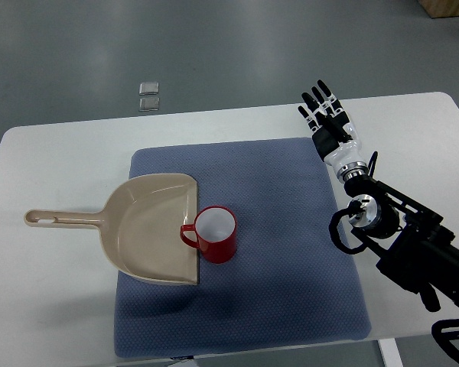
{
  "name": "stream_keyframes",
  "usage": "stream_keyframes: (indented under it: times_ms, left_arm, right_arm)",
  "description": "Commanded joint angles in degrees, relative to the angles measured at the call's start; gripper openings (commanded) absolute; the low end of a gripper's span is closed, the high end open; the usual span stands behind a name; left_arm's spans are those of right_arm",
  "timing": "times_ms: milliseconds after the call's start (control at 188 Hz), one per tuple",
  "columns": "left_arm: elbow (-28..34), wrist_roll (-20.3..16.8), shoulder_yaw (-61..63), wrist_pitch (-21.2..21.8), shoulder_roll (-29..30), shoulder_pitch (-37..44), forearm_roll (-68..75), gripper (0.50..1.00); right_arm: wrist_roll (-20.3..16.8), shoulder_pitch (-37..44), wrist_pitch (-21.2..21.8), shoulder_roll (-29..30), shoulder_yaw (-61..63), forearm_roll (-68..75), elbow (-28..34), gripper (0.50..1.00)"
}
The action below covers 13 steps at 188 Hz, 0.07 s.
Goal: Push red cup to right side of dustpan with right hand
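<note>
White worktop [53,145] fills most of the frame; grey floor along the top. A blue mat [291,252] covers the worktop's middle.

Dustpan [149,225], beige, lies on the mat's left part, its handle running left off the mat onto bare worktop and its open straight edge facing right.

Red cup [214,234] stands upright on the mat at frame centre, just right of the dustpan's open edge. White inside, mouth up. Its handle points left and overlaps the dustpan's lip; cannot tell if it touches.

Right robot hand [327,115] sits in the upper right of the frame, over the mat's upper right corner and the worktop beyond it. Fingers straight and slightly spread, pointing toward the top of the frame, holding nothing. Well apart from the cup. Its black arm with looped cables comes in from the lower right edge.

Between the robot hand and the cup: only bare mat, nothing in the way. Mat to the right of the cup is likewise bare.

Two small pale square objects [148,95] lie on the floor in the upper left, beyond the worktop's far edge. Too small to tell what they are.
</note>
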Motion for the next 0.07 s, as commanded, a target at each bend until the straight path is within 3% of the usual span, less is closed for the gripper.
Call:
stream_keyframes:
  times_ms: [0,64]
  left_arm:
    - [0.0,0.01,0.0,0.0,0.0,0.0,0.0,1.0]
    - [0.0,0.01,0.0,0.0,0.0,0.0,0.0,1.0]
  right_arm:
    - [0.15,0.16,0.03,-0.08,0.1,-0.03,-0.1,0.928]
    - [0.15,0.33,-0.41,-0.08,-0.16,-0.3,-0.1,0.928]
